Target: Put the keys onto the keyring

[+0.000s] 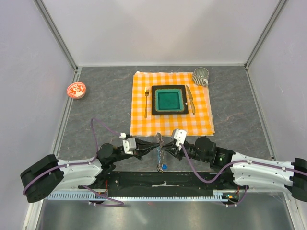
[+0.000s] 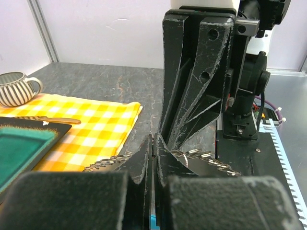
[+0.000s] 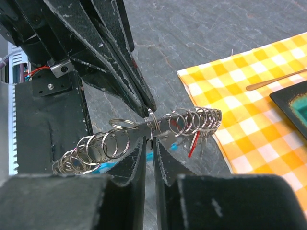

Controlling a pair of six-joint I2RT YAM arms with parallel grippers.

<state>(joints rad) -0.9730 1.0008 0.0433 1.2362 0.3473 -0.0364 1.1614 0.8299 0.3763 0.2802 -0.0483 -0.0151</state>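
Observation:
The keyring (image 3: 120,140) shows as a row of several silvery wire rings strung in a line, with cyan-blue pieces (image 3: 108,165) under it. In the top view it hangs between the two grippers (image 1: 159,152), a blue bit (image 1: 164,166) at its near end. A red-tagged key (image 3: 193,143) and thin metal keys (image 3: 204,142) hang from its far end. My right gripper (image 3: 149,141) is shut on the middle of the ring row. My left gripper (image 3: 148,111) pinches the same spot from the other side. In the left wrist view my left gripper (image 2: 154,143) is shut, with rings (image 2: 108,162) on both sides.
An orange checked cloth (image 1: 144,122) lies beyond the grippers, with a dark plate (image 1: 169,99), a fork (image 1: 146,101), a knife (image 1: 190,98) and a striped mug (image 1: 201,75). A red-and-white dish (image 1: 76,89) sits at the far left. The black base strip (image 1: 158,179) runs along the near edge.

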